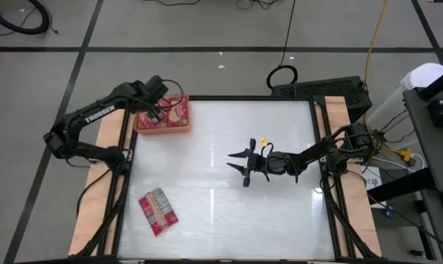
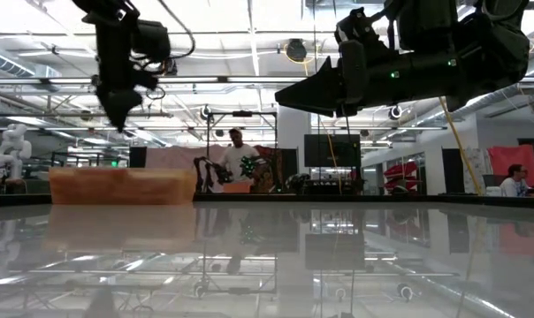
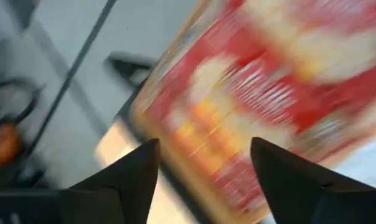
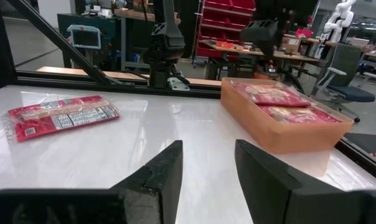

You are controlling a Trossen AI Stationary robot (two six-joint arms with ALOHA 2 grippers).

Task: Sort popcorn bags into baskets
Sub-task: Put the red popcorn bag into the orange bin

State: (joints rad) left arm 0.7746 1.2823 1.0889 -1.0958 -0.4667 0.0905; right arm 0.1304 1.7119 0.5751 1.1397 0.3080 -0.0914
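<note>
I'm looking at flat red popcorn bags with yellow-white print. Two of them (image 4: 281, 102) are lying side by side in the shallow orange basket (image 1: 163, 126), which is sitting at about 11 o'clock on the white table (image 1: 229, 213), right up at the far-left corner. One more bag (image 1: 158, 211) is lying loose around 8 o'clock near the front-left, label panel facing up, angled a bit, well apart from the basket.

My left gripper (image 1: 157, 110) is hanging over the basket's far-left part, above the bags and not touching them as far as the low view shows. Its fingers (image 3: 122, 177) are closing, still well apart, with nothing between them; the wrist camera is just showing a blurry red and yellow bag (image 3: 269, 106) below the gap.

My right gripper (image 1: 242, 166) is hovering above the middle of the table, pointing toward 9 o'clock. Its fingers (image 4: 160, 174) are sitting partly apart, a moderate gap, holding nothing and touching nothing.
</note>
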